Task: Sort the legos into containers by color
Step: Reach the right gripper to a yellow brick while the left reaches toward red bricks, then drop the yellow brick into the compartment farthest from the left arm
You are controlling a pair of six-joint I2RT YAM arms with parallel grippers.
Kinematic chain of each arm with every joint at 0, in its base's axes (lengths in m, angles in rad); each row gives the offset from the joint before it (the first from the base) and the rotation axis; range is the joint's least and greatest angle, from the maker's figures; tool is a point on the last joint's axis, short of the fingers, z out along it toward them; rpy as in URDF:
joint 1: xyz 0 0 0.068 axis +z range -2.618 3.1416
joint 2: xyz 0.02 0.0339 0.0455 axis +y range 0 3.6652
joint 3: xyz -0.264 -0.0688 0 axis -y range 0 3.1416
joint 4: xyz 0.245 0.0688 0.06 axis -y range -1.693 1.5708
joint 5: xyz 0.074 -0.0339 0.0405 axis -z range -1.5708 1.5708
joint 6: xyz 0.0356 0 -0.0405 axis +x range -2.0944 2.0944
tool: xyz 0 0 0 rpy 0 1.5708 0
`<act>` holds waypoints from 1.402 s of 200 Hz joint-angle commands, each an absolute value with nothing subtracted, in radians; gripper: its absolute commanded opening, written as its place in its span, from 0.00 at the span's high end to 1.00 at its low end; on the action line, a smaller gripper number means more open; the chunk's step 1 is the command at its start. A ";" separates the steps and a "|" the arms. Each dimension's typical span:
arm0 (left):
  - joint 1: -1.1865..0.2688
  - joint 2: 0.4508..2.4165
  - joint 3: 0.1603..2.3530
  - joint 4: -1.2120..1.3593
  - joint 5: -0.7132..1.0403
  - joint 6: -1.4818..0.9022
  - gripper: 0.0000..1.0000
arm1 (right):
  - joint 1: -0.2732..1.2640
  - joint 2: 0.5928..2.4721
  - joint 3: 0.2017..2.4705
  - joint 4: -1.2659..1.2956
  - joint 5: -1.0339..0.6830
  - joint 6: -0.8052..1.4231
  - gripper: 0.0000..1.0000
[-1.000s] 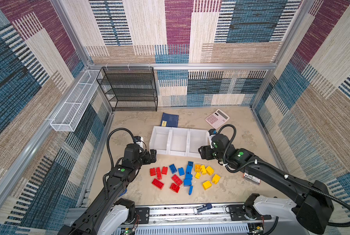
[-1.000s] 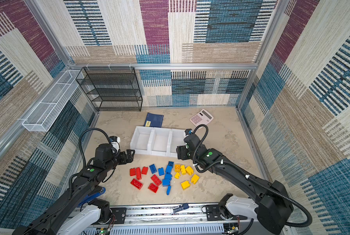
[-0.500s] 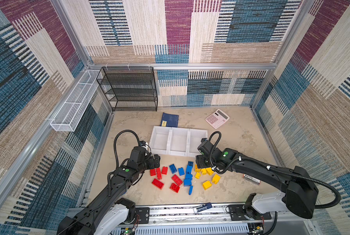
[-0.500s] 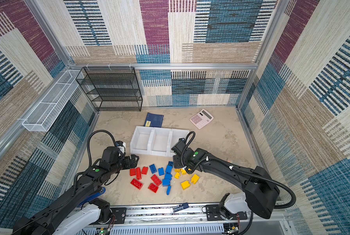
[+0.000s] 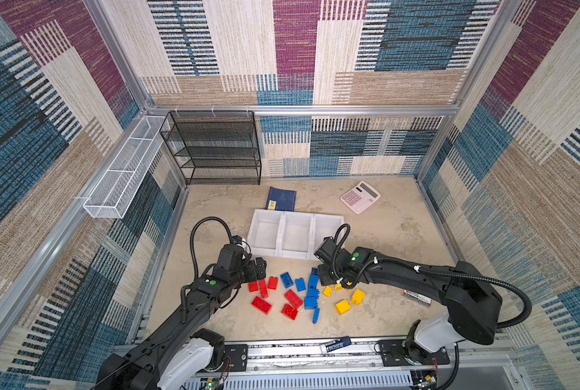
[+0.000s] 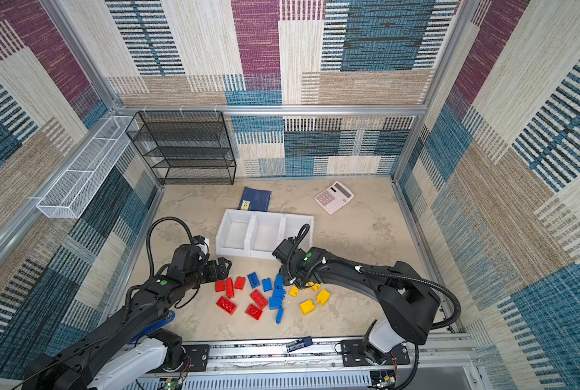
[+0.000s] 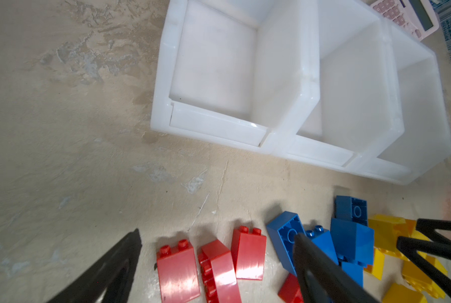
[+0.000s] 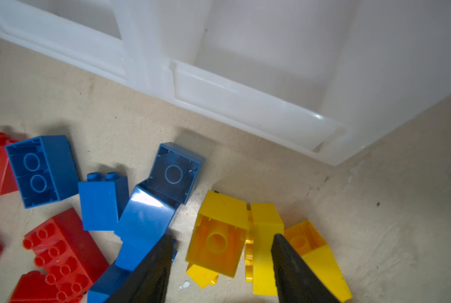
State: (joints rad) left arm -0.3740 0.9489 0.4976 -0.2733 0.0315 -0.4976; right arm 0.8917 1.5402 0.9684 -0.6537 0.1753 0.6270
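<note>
Containers [image 5: 279, 233]: three joined white bins; mid-tabletop [image 5: 383, 236]
Left gripper [image 7: 216, 236]: jaws wide, holding nothing; over red legos [image 7: 177, 267]
Right gripper [image 8: 221, 237]: jaws half apart astride upturned yellow brick [image 8: 214, 223]; not clamped
Legos [image 5: 293, 299]: loose, just before containers

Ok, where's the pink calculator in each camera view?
Top view: calculator on the floor, behind the right end of the containers.
Top view: calculator in the same spot, behind the containers.
Left wrist: calculator cut off at the picture's edge, beyond the containers.
Right wrist: not in it.
Shared landmark: the white containers, in all four.
</note>
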 commanded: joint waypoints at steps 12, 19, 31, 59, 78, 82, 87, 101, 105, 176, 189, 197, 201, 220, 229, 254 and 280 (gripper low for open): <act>-0.374 0.947 0.487 -0.253 0.020 -0.523 0.07 | 0.894 1.556 0.977 -0.641 0.159 0.632 0.46; -0.374 0.947 0.484 -0.254 0.020 -0.524 0.07 | 0.894 1.558 0.975 -0.637 0.155 0.633 0.47; -0.374 0.947 0.480 -0.251 0.020 -0.528 0.07 | 0.895 1.563 0.974 -0.632 0.149 0.632 0.48; -0.375 0.945 0.470 -0.248 0.020 -0.536 0.07 | 0.896 1.571 0.968 -0.629 0.137 0.633 0.53; -0.376 0.944 0.462 -0.242 0.021 -0.546 0.07 | 0.896 1.571 0.967 -0.625 0.135 0.631 0.57; -0.376 0.945 0.461 -0.242 0.022 -0.547 0.07 | 0.896 1.574 0.967 -0.624 0.134 0.630 0.58; -0.376 0.944 0.459 -0.241 0.023 -0.549 0.07 | 0.896 1.576 0.969 -0.624 0.133 0.628 0.60; -0.376 0.945 0.457 -0.239 0.022 -0.552 0.08 | 0.896 1.583 0.974 -0.626 0.129 0.621 0.63; -0.376 0.944 0.456 -0.239 0.021 -0.553 0.08 | 0.896 1.585 0.976 -0.626 0.128 0.618 0.64; -0.377 0.927 0.449 -0.245 0.012 -0.547 0.08 | 0.896 1.545 1.061 -0.720 0.187 0.572 0.70; -0.377 0.921 0.445 -0.246 0.009 -0.548 0.08 | 0.889 1.520 1.107 -0.751 0.232 0.549 0.70; -0.378 0.920 0.442 -0.245 0.010 -0.549 0.08 | 0.875 1.509 1.131 -0.760 0.249 0.528 0.69; -0.376 0.920 0.442 -0.245 0.010 -0.549 0.08 | 0.865 1.504 1.142 -0.760 0.254 0.517 0.69; -0.377 0.921 0.436 -0.240 0.015 -0.551 0.08 | 0.803 1.503 1.170 -0.733 0.259 0.463 0.69; -0.379 0.921 0.436 -0.240 0.020 -0.552 0.08 | 0.776 1.511 1.180 -0.716 0.256 0.446 0.69; -0.380 0.918 0.431 -0.239 0.032 -0.560 0.08 | 0.719 1.549 1.198 -0.652 0.235 0.411 0.69; -0.385 0.908 0.421 -0.239 0.035 -0.571 0.09 | 0.701 1.624 1.235 -0.624 0.220 0.383 0.69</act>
